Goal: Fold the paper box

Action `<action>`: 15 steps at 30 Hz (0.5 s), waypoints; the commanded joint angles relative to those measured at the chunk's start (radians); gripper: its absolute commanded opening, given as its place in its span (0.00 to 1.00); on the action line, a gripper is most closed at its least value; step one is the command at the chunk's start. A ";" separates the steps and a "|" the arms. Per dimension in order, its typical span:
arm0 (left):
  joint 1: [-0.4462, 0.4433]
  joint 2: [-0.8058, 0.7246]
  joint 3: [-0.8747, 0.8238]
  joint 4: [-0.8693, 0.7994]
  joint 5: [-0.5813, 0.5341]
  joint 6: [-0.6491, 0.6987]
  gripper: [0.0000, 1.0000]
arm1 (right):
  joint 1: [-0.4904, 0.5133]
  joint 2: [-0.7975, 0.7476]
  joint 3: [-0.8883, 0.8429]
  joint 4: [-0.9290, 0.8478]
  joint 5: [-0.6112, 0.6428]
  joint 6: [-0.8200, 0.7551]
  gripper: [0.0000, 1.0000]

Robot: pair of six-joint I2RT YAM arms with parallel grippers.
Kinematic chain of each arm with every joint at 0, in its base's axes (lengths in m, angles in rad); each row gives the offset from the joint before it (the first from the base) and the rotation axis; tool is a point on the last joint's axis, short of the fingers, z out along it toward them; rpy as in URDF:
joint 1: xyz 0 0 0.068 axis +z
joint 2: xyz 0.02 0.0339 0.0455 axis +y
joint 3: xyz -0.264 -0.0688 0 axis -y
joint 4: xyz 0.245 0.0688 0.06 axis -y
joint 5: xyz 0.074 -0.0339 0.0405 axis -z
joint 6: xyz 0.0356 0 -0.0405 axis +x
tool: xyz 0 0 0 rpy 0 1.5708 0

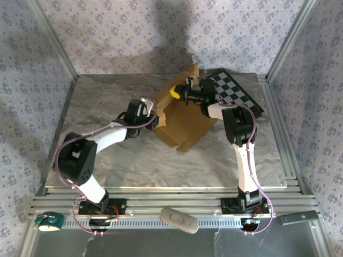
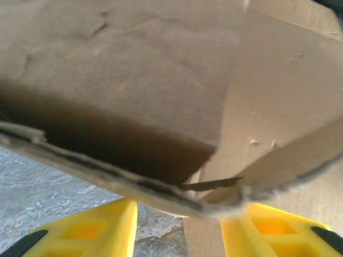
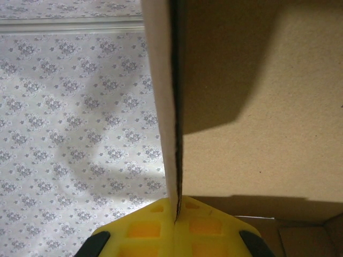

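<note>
Ahead of the left gripper [image 2: 182,241], the paper box [image 2: 161,80] is blurring and running off the top and right edges, while the bottom edge is cutting off the gripper's yellow fingers [image 2: 91,235]. From above, the paper box is hiding those fingertips. The right gripper [image 3: 176,214] is being cropped below, the cardboard pinched in it running off above

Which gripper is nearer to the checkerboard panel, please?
Right. The right gripper pinches the paper box close beside the checkerboard panel; the left gripper is at the box's left side.
</note>
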 commanded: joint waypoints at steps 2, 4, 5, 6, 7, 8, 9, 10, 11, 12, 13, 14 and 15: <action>-0.018 0.034 0.056 -0.022 -0.125 -0.040 0.48 | 0.008 -0.008 0.006 -0.050 -0.009 -0.008 0.00; -0.021 0.046 0.067 -0.029 -0.147 -0.057 0.49 | 0.009 -0.009 0.010 -0.049 -0.009 -0.005 0.00; -0.023 0.050 0.070 -0.026 -0.152 -0.062 0.51 | 0.011 -0.009 0.011 -0.050 -0.009 -0.004 0.00; -0.024 0.053 0.070 -0.021 -0.156 -0.065 0.52 | 0.010 -0.009 0.013 -0.049 -0.009 -0.002 0.00; -0.026 0.056 0.071 -0.017 -0.161 -0.071 0.52 | 0.011 -0.011 0.013 -0.049 -0.009 -0.002 0.00; -0.029 0.058 0.073 -0.014 -0.163 -0.074 0.53 | 0.012 -0.011 0.015 -0.049 -0.010 -0.003 0.00; -0.028 0.062 0.075 -0.013 -0.164 -0.077 0.52 | 0.011 -0.010 0.013 -0.049 -0.010 -0.001 0.00; -0.028 0.067 0.078 -0.013 -0.169 -0.079 0.52 | 0.011 -0.011 0.013 -0.049 -0.010 -0.001 0.00; -0.028 0.070 0.080 -0.011 -0.171 -0.080 0.50 | 0.011 -0.011 0.013 -0.049 -0.010 -0.001 0.00; -0.028 0.073 0.082 -0.011 -0.173 -0.080 0.49 | 0.012 -0.010 0.012 -0.050 -0.011 -0.001 0.00; -0.028 0.079 0.086 -0.012 -0.181 -0.084 0.48 | 0.012 -0.009 0.012 -0.049 -0.011 0.000 0.00; -0.029 0.082 0.092 -0.015 -0.191 -0.090 0.47 | 0.012 -0.011 0.012 -0.049 -0.011 0.002 0.00; -0.029 0.086 0.096 -0.019 -0.203 -0.098 0.46 | 0.011 -0.010 0.012 -0.050 -0.009 0.003 0.00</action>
